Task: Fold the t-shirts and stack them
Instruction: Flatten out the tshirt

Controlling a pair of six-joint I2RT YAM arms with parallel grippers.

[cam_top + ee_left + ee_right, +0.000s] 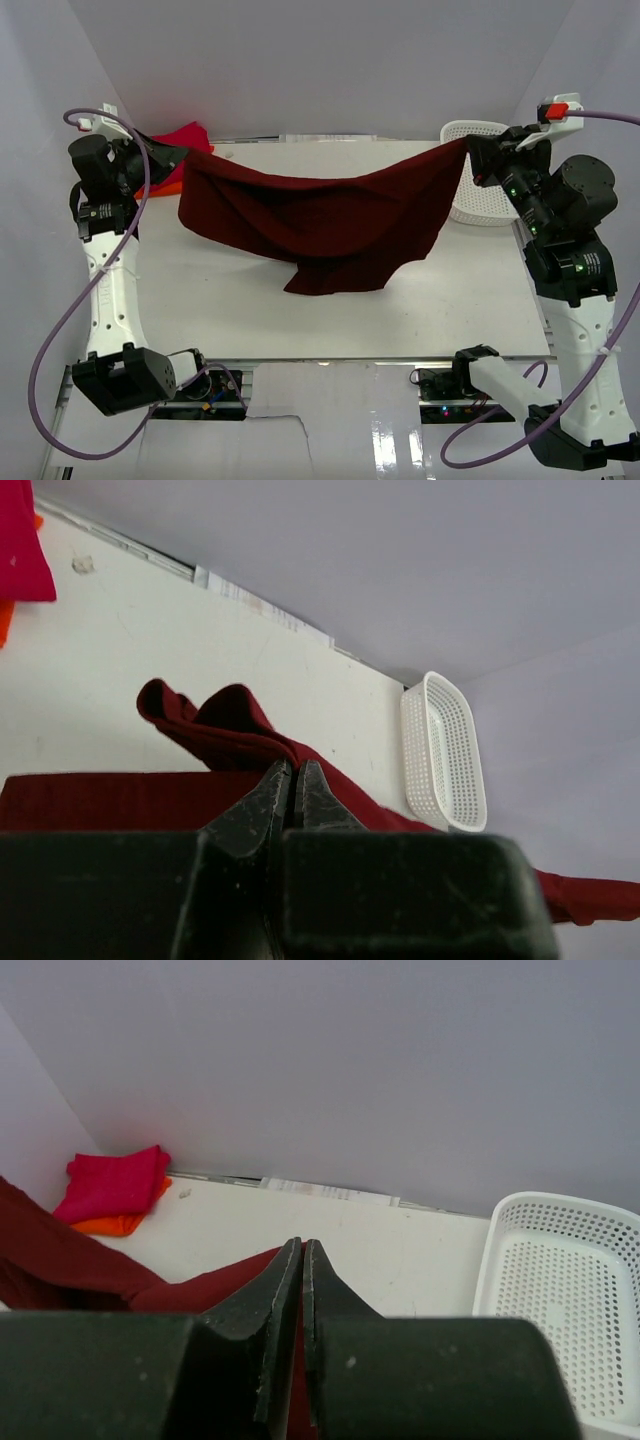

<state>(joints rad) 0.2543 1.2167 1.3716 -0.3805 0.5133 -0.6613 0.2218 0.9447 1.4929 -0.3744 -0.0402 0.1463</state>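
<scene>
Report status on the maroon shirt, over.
Left gripper, right gripper shut on maroon shirt ends. Shirt stretched between, middle sagging. Crimson shirt folded atop orange shirt, far left. Basket close by right gripper.

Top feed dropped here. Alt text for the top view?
The left gripper and right gripper hold a maroon shirt stretched between them over the table, its middle sagging. A red shirt on an orange shirt lies at far left; a white basket at far right.

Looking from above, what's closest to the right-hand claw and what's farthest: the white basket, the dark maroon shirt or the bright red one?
1. Dark maroon shirt: pinched in the right claw.
2. White basket: just beside it, far right.
3. Bright red shirt: far-left corner.
</scene>
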